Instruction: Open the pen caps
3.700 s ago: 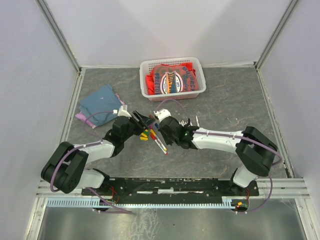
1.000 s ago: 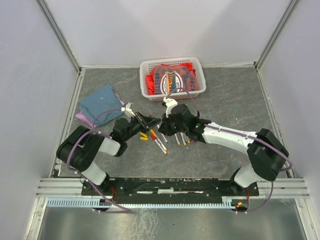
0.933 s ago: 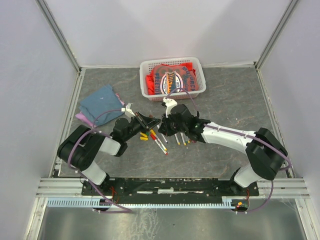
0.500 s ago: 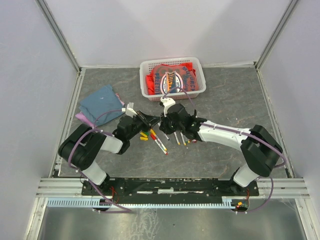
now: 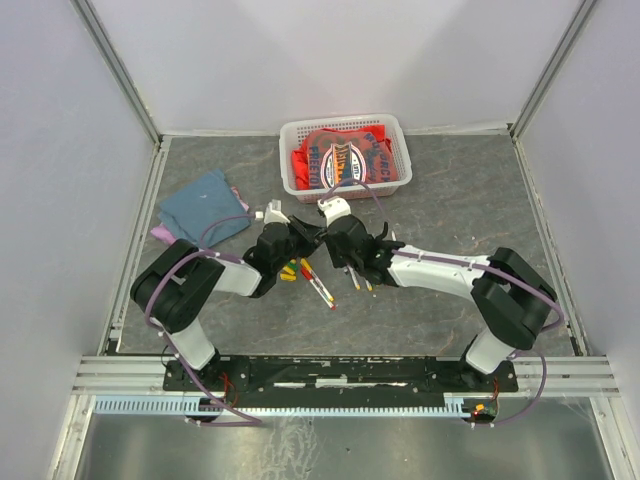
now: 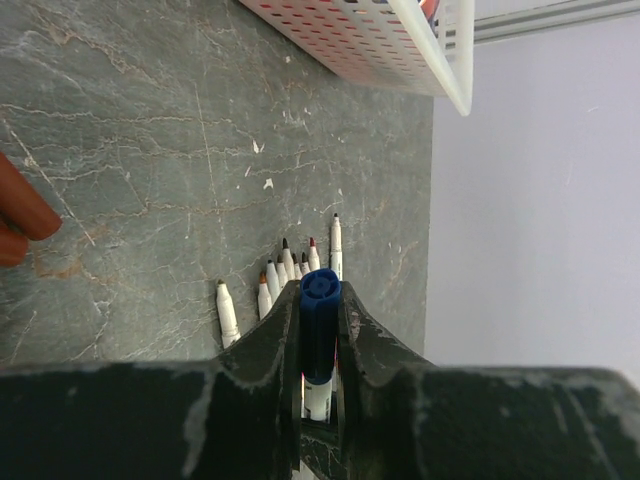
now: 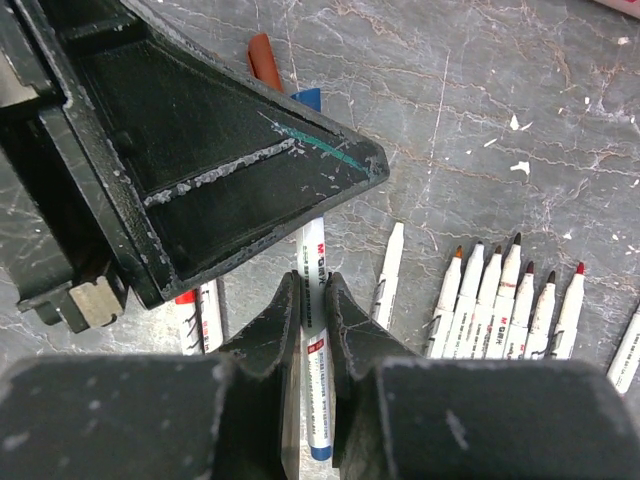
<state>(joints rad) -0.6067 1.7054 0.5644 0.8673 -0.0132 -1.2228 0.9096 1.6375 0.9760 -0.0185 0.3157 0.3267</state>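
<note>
Nearest the arm bases, a few capped pens [image 5: 322, 287] lie on the tabletop [image 5: 450, 200], and just beside them a row of uncapped pens [image 7: 505, 300] is laid side by side. Just beyond, one pen [image 7: 315, 340] is held between the two arms. Its white barrel is pinched in the almost closed jaws of the right gripper [image 7: 312, 290], and its blue cap [image 6: 320, 295] is clamped in the almost closed jaws of the left gripper [image 6: 320, 305].

The cap appears not yet parted from the barrel, so the pull is judged to be the step in hand. It would be best done by drawing the two grips apart straight along the pen's axis, with both kept firm. A sideways bend could jam the cap or let the slim barrel slip.

What looks like a loose red-brown cap [image 7: 263, 60] is seen past the held pen. Farthest off, a white basket [image 5: 345, 121] of red items is set, with a folded blue cloth [image 5: 200, 205] to its left.
</note>
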